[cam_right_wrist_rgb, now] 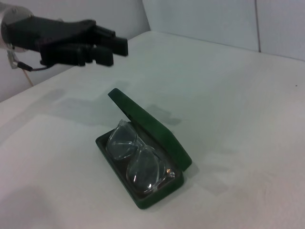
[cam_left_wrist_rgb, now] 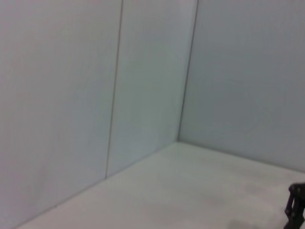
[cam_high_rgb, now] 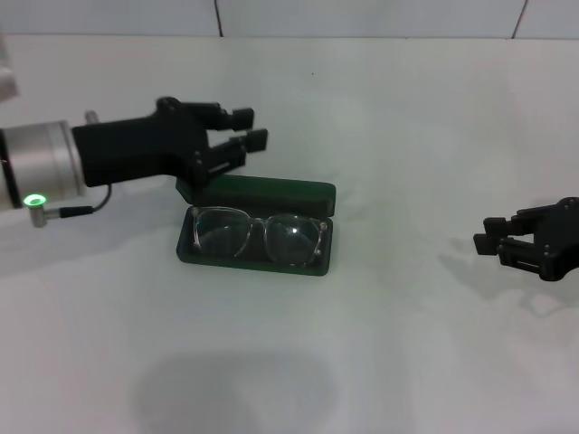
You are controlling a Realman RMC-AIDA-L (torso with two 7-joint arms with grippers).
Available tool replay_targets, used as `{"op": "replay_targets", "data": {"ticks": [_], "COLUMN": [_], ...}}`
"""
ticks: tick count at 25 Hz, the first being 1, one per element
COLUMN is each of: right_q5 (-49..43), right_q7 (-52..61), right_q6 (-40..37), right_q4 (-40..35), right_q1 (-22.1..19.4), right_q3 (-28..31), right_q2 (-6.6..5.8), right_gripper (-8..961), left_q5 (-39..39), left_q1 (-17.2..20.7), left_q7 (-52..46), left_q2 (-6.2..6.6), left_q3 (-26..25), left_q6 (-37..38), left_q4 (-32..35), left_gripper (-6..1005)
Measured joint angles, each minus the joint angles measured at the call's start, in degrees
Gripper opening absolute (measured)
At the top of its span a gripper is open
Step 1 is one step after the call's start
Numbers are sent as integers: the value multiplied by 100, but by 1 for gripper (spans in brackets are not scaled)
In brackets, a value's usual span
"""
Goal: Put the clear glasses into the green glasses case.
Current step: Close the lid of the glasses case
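The green glasses case (cam_high_rgb: 257, 237) lay left of centre on the white table (cam_high_rgb: 407, 117), lid raised, with the clear glasses (cam_high_rgb: 258, 235) folded inside its tray. The left gripper (cam_high_rgb: 242, 137) hovered above the lid's left end, its fingers spread and holding nothing, clear of the case in the right wrist view. The right gripper (cam_high_rgb: 499, 243) sat well apart near the table's right edge, fingers parted and empty. Bare tabletop surrounded the case on every side.
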Motion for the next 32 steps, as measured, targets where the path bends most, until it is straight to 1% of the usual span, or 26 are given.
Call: {"op": "replay_targets", "data": {"ticks": [5,6,7,16,24,32], "right_q5": [57,62,62,70,85,90], "right_q7": [-142,-185,-193,-209,-265,-270], "right_q6": [0,0,0,0,5,15], "right_q4": [167,204,213,275,416,416], "right_q1": [45,60,62,80,129,136], "right_q3": [21,21,21,21,21,21], "right_q2": [-1,-1,-1,-1,8,8], "right_gripper": [303,304,304,310,314,319], "left_q5": [-32,-32,-43,-69,-69,-69], "left_q1": [-59,-59,-104,-268,-272,-244], "left_q7": [9,9,41,235,263,298], "left_q2": [-3,-3,-8,-17,-21,-21], "left_q3": [489,489,585,635,643,642], "left_q6": [-494,-494,-696,-1172,-1190,-1216], "left_q4": [-247,-247,-367,-771,-859,-904], "left_gripper": [313,310,306,273,244,192]}}
